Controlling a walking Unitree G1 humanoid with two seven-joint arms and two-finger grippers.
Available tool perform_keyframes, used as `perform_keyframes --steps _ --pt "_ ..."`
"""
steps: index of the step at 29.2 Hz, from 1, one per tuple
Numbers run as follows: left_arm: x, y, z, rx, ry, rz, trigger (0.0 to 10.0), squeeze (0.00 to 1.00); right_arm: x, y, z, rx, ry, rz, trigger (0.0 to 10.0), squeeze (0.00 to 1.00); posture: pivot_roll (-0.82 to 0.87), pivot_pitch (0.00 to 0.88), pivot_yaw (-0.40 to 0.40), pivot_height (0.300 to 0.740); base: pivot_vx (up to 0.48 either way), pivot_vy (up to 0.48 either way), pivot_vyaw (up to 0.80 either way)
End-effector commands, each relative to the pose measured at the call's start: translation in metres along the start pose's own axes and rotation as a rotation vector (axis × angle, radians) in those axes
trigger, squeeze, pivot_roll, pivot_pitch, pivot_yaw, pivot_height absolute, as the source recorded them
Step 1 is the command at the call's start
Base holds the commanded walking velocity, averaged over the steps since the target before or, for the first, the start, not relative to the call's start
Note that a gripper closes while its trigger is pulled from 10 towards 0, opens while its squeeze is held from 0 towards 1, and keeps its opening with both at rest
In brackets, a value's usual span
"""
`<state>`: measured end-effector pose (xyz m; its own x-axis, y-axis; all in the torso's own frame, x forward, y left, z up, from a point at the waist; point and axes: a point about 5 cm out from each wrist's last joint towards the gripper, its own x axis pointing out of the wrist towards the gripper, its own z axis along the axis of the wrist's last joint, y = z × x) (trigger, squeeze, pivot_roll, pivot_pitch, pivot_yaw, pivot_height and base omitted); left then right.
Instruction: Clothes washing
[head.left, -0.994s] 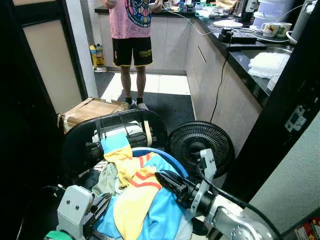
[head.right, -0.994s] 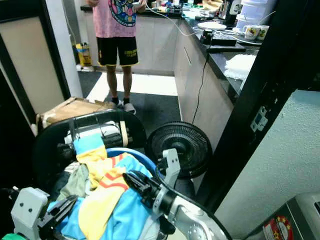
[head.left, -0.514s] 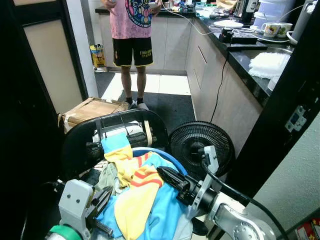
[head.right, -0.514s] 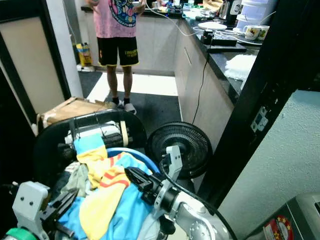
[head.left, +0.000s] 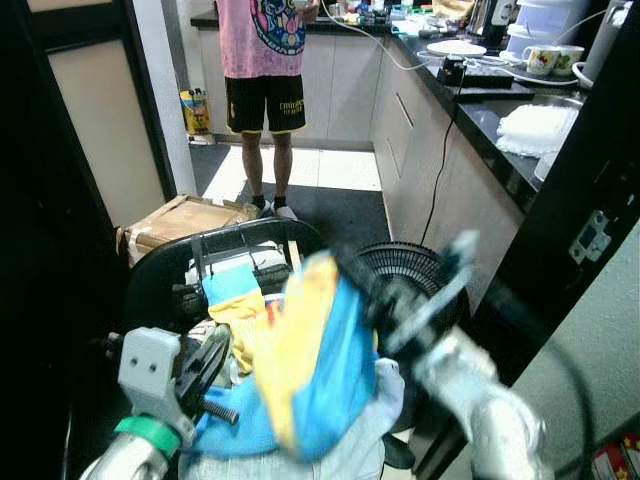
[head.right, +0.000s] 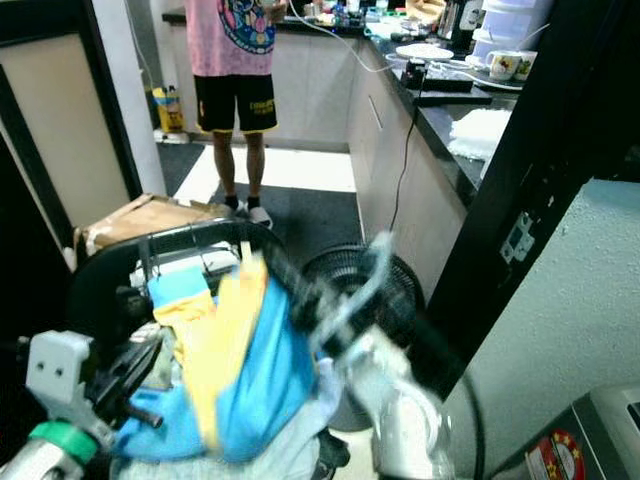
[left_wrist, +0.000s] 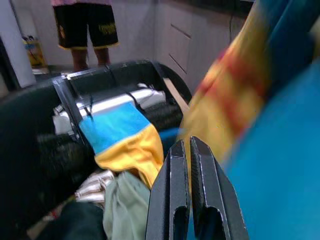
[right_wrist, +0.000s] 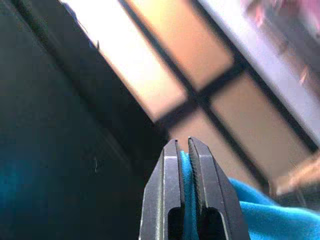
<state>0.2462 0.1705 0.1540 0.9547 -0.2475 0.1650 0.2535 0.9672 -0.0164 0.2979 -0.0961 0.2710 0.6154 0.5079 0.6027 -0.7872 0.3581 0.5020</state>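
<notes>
right jaws clamp blue-yellow garment (head.left: 315, 360), lifted and blurred; left gripper (left_wrist: 190, 150) jaws closed, empty.

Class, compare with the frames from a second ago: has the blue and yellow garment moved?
Yes. The blue and yellow garment, pinched in the right gripper, has risen from the pile, now hanging level with the black fan behind it.
</notes>
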Motion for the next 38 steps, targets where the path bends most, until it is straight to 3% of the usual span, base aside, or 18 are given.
perform_keyframes --steps 1,3,6,12,13,14,15,22,26,38 --pt "0.004 -0.001 -0.004 -0.003 0.030 0.012 10.0 0.00 0.000 -0.004 0.021 0.007 -0.130 -0.044 0.0 0.00 0.00 0.017 0.010 0.740 0.000 0.000 0.00" --pt "0.011 -0.004 0.003 -0.010 0.010 -0.006 10.0 0.00 0.002 -0.007 0.029 -0.023 -0.161 -0.083 0.0 0.00 0.00 0.013 0.010 0.740 0.000 0.000 0.00" --pt "0.025 -0.009 0.019 -0.033 -0.034 -0.014 10.0 0.00 0.000 -0.024 0.030 -0.177 -0.108 -0.217 0.0 0.00 0.00 0.007 0.005 0.740 0.000 0.000 0.00" --pt "0.028 -0.007 0.021 -0.070 -0.044 0.016 10.0 0.00 -0.002 -0.031 0.020 -0.253 -0.039 -0.280 0.0 0.00 -0.01 0.004 0.008 0.740 0.000 0.000 0.00" --pt "0.030 -0.006 0.019 -0.098 -0.030 0.044 10.0 0.00 -0.002 -0.033 0.016 -0.298 -0.007 -0.306 4.5 0.00 -0.01 0.009 0.021 0.740 0.000 0.000 0.00" --pt "0.030 -0.006 0.019 -0.098 -0.030 0.044 10.0 0.00 -0.002 -0.033 0.016 -0.298 -0.007 -0.306 4.5 0.00 -0.01 0.009 0.021 0.740 0.000 0.000 0.00" --pt "0.031 -0.006 0.016 -0.117 -0.012 0.067 10.0 0.00 -0.002 -0.034 0.012 -0.325 0.023 -0.326 10.0 0.00 -0.01 0.014 0.021 0.740 0.000 0.000 0.00" --pt "0.037 -0.009 0.015 -0.123 0.022 0.068 10.0 0.00 0.000 -0.035 0.012 -0.352 0.024 -0.354 10.0 0.00 -0.01 0.009 0.013 0.740 0.000 0.000 -0.19" --pt "0.044 -0.015 0.022 -0.044 -0.002 0.014 10.0 0.00 0.006 -0.038 0.016 -0.369 -0.020 -0.370 10.0 0.00 0.00 0.007 0.005 0.740 0.000 0.000 -0.80" --pt "0.040 -0.021 0.019 -0.019 0.025 0.001 10.0 0.00 0.008 -0.039 0.021 -0.361 -0.049 -0.384 10.0 0.00 0.01 0.009 0.013 0.740 0.000 0.000 -0.80"
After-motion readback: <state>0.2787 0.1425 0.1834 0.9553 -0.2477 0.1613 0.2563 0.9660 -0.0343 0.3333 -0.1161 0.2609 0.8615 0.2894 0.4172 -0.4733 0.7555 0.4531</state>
